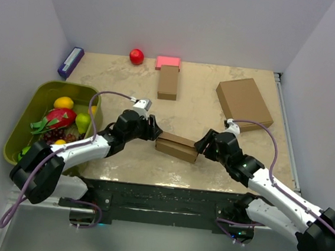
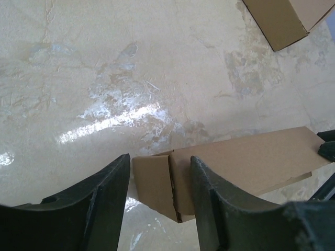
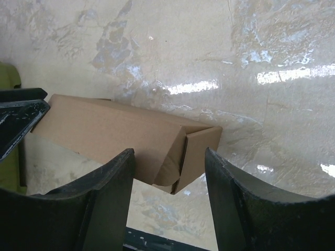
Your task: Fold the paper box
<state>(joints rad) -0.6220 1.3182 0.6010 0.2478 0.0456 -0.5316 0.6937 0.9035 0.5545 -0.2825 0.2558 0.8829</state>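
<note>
Lying mid-surface (image 1: 198,111), the paper box (image 1: 177,146) is a low brown cardboard block with its end flaps slightly ajar. Left hand (image 1: 154,130) and right hand (image 1: 202,145) straddle opposite ends, fingers apart; contact cannot be determined.

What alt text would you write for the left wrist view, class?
A brown paper box lies on a pale marbled table, its end flap between the left gripper's open dark fingers. Another brown box's corner shows top right.
</note>
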